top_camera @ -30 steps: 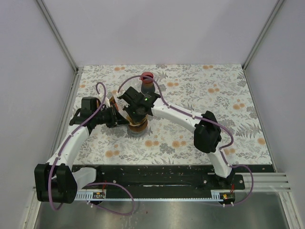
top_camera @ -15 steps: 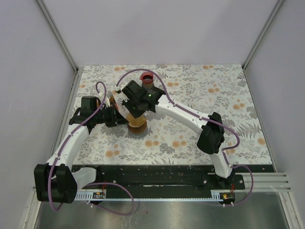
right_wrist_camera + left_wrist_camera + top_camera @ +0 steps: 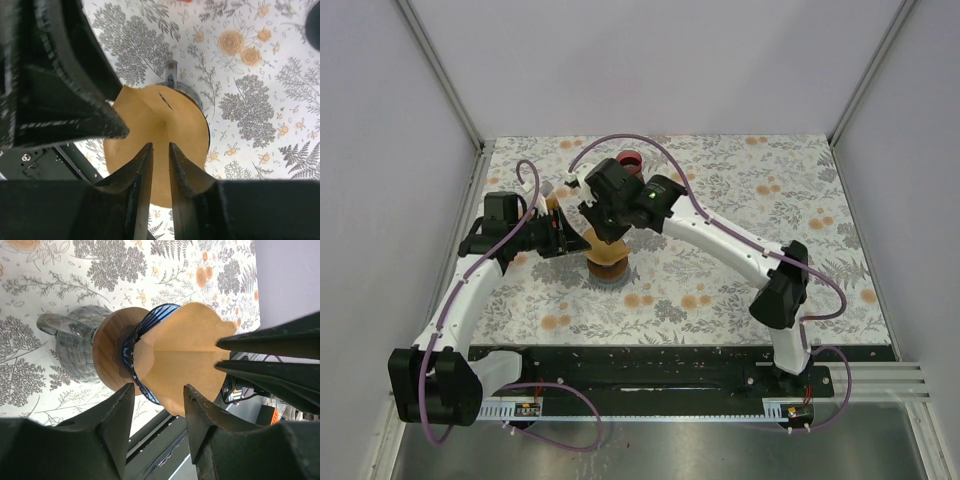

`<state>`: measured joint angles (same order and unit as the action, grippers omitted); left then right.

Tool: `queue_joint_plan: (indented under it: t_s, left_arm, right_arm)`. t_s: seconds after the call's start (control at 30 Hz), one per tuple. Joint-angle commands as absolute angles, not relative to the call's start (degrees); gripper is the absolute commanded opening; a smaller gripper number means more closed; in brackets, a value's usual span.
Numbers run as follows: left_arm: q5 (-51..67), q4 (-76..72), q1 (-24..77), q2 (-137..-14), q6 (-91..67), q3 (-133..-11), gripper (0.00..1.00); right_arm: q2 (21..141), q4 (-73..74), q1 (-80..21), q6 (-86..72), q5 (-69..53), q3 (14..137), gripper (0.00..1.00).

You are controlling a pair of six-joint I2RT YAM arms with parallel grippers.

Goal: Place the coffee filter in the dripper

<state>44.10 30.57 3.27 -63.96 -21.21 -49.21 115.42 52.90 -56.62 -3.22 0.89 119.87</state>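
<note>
A brown paper coffee filter (image 3: 185,365) sits opened in the blue wire dripper (image 3: 131,347), which rests on a wooden collar (image 3: 107,347) on a glass carafe (image 3: 75,345). From above the filter (image 3: 607,248) shows in the table's middle-left. My left gripper (image 3: 158,387) is open and empty, its fingers just short of the dripper's side. My right gripper (image 3: 160,145) hovers over the filter (image 3: 175,130) with a narrow gap between its fingers and holds nothing. In the top view the left gripper (image 3: 563,232) is left of the dripper and the right gripper (image 3: 597,212) is above it.
A dark bottle with a red cap (image 3: 630,160) stands just behind the right gripper. The floral cloth (image 3: 770,220) covers the table. White walls and metal frame posts close in the left, back and right sides. The black base rail (image 3: 640,370) runs along the near edge.
My right gripper has lifted off the dripper and still hangs over the filter. My left gripper has shifted slightly back and stays beside the dripper.
</note>
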Motion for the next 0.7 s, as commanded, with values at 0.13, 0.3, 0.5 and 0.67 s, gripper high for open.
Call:
queue_joint_plan:
  t_s: [0.13, 0.3, 0.5, 0.67]
  left_arm:
    - [42.72, 32.96, 2.46, -63.02, -16.7, -55.28, 0.56]
    - [40.96, 33.22, 2.37, -63.19, -16.26, -54.75, 0.57]
    - [38.42, 34.28, 2.02, -63.37, -15.12, -57.21, 0.58]
    - [37.88, 32.79, 2.02, -63.72, -16.08, -55.03, 0.59]
  right_arm:
    - [105.12, 48.87, -56.25, 1.21, -2.46, 116.19, 0.34]
    - [104.77, 48.34, -56.34, 1.41, -2.2, 114.79, 0.35]
    - [103.8, 47.9, -56.25, 1.49, -3.25, 113.47, 0.35]
    - [106.69, 49.74, -56.34, 0.71, 3.67, 113.37, 0.35]
